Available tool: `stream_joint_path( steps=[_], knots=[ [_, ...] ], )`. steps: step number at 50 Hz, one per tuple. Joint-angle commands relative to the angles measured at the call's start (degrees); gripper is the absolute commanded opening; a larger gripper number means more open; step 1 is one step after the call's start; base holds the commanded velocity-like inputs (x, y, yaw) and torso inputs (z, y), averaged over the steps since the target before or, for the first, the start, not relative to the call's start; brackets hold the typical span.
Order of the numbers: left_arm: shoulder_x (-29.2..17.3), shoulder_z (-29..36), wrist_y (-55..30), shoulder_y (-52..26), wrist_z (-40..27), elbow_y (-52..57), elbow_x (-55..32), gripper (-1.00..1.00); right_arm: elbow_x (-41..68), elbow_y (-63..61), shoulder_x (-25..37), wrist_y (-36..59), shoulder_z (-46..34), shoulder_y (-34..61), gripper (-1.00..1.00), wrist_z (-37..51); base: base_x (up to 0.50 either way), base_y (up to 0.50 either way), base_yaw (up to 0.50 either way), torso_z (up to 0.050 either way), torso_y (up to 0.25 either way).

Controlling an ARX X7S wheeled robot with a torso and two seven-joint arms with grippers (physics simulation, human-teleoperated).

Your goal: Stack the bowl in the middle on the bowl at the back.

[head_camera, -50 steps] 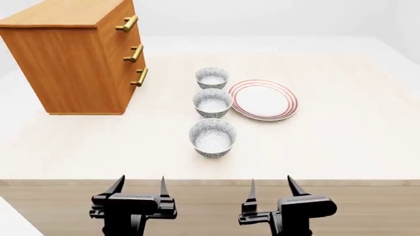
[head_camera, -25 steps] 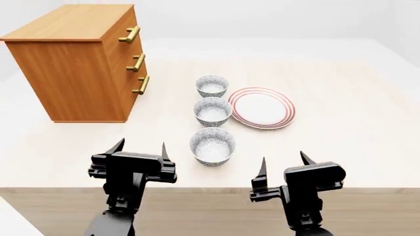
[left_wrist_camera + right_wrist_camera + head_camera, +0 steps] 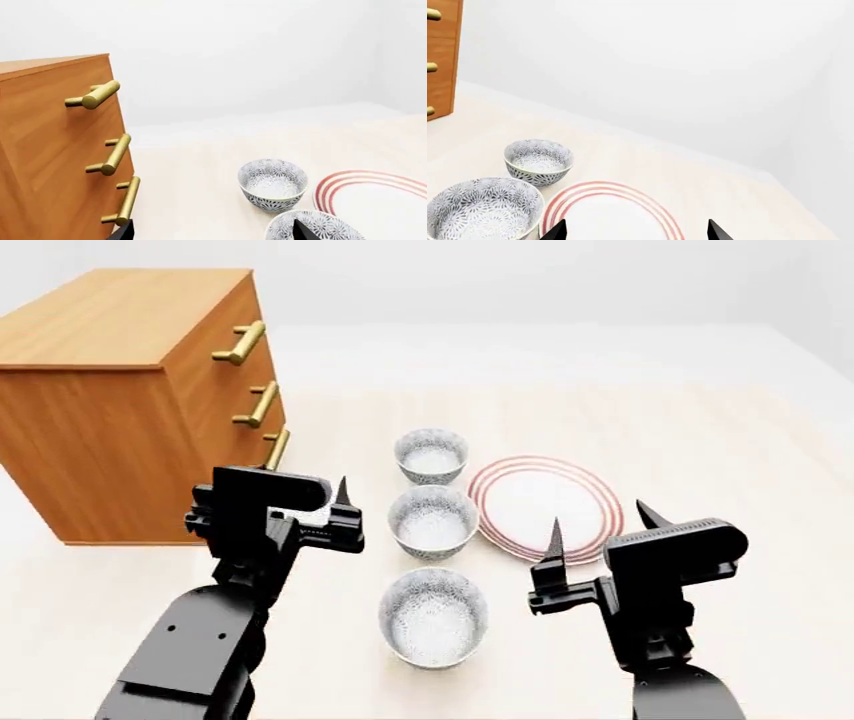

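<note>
Three speckled bowls stand in a row on the table. The bowl in the middle (image 3: 433,520) (image 3: 313,227) (image 3: 484,207) sits just behind the front bowl (image 3: 433,615). The bowl at the back (image 3: 431,455) (image 3: 272,184) (image 3: 538,161) is empty. My left gripper (image 3: 280,488) (image 3: 212,232) hovers open to the left of the middle bowl, and one fingertip shows over that bowl's rim in the left wrist view. My right gripper (image 3: 601,518) (image 3: 636,231) hangs open over the near edge of the plate, right of the middle bowl. Both hold nothing.
A red-ringed white plate (image 3: 547,502) (image 3: 610,215) (image 3: 373,200) lies right of the bowls. A wooden dresser (image 3: 120,410) (image 3: 53,150) (image 3: 440,55) with brass handles stands at the left, close to my left gripper. The light table (image 3: 721,440) stretches out to the right.
Both arms have risen and reached forward over the table, from its front edge to either side of the middle bowl. The head view has shifted closer.
</note>
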Motion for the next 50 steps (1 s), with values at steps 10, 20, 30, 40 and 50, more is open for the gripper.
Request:
stream_joint_path(
  steps=[10, 20, 30, 40, 50],
  knots=[
    [-0.4, 1.6, -6.3, -2.0, 2.1, -0.2, -3.2, 1.00, 0.4, -1.5, 1.1, 1.4, -0.4, 0.3, 1.00, -0.2, 0.50, 0.00, 0.00, 0.000, 0.000],
    [-0.6, 3.3, -8.0, -3.2, 2.5, -1.7, -3.4, 1.00, -2.2, -2.3, 1.8, 3.0, -2.6, 0.4, 1.00, 1.1, 0.40, 0.00, 0.00, 0.000, 0.002],
    [-0.8, 5.8, -15.4, -5.9, 3.2, -0.7, -4.5, 1.00, -2.7, -3.0, 2.6, 2.2, -4.1, -0.4, 1.00, 0.9, 0.00, 0.00, 0.00, 0.000, 0.000],
    [1.6, 7.3, -26.9, -12.7, 3.2, -6.9, -6.6, 1.00, -1.9, -2.3, 2.7, 1.0, -3.3, -1.1, 1.00, 1.4, 0.00, 0.00, 0.00, 0.000, 0.000],
    [4.0, 6.0, -29.7, -14.6, 1.9, -13.6, -7.8, 1.00, -1.6, -2.0, 3.2, 0.7, -2.4, -2.2, 1.00, 1.8, 0.00, 0.00, 0.00, 0.000, 0.000]
  ],
)
